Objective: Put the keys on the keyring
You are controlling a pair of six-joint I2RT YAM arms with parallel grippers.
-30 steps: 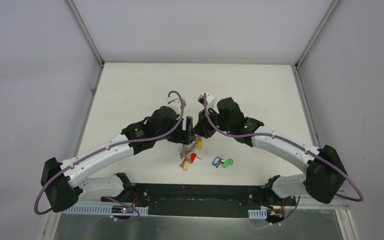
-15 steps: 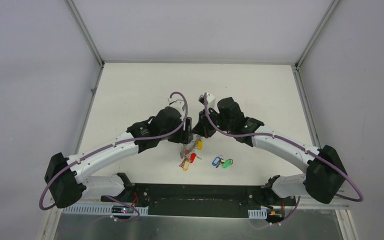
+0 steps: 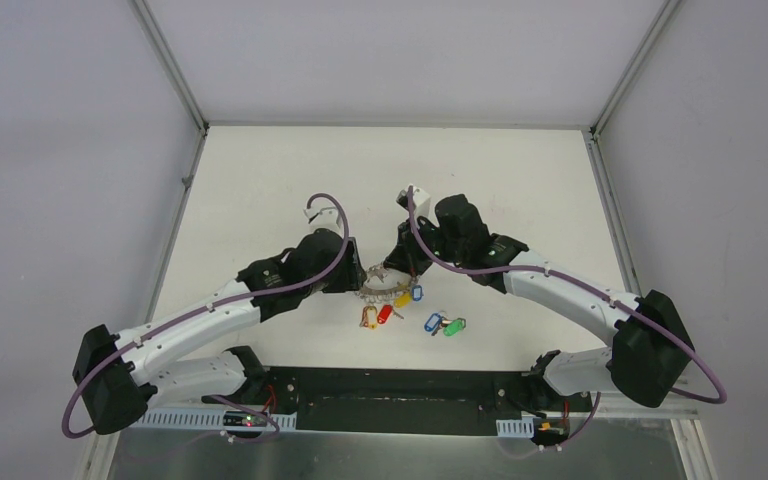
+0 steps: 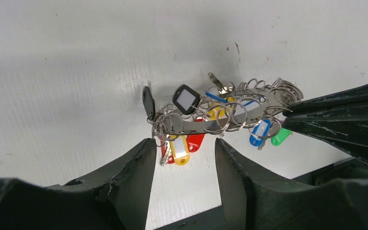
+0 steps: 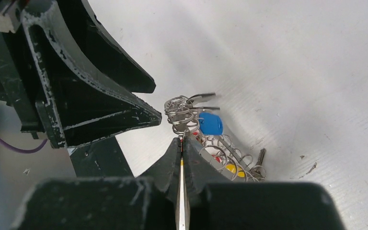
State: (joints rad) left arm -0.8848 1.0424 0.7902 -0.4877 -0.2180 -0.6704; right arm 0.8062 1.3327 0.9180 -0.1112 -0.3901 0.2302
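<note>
Keyring, strung with coloured tags, is held above the desk near its centre. The closed right tool pinches its right end. The left tool stands open at its left end, not touching. Blue- and green-tagged keys lie loose on the desk, nearer and right. Risk: so thin a pinch may let the ring swivel or slip. No container is visible.

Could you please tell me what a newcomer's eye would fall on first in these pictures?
First comes the keyring, a silvery ring crowded with small keys and coloured tags, held at the middle of the table. The right fingers pinch one end, and the left fingers stand apart close by the other. Next come the blue key and the green key, lying loose side by side, nearer the arm bases.
</note>
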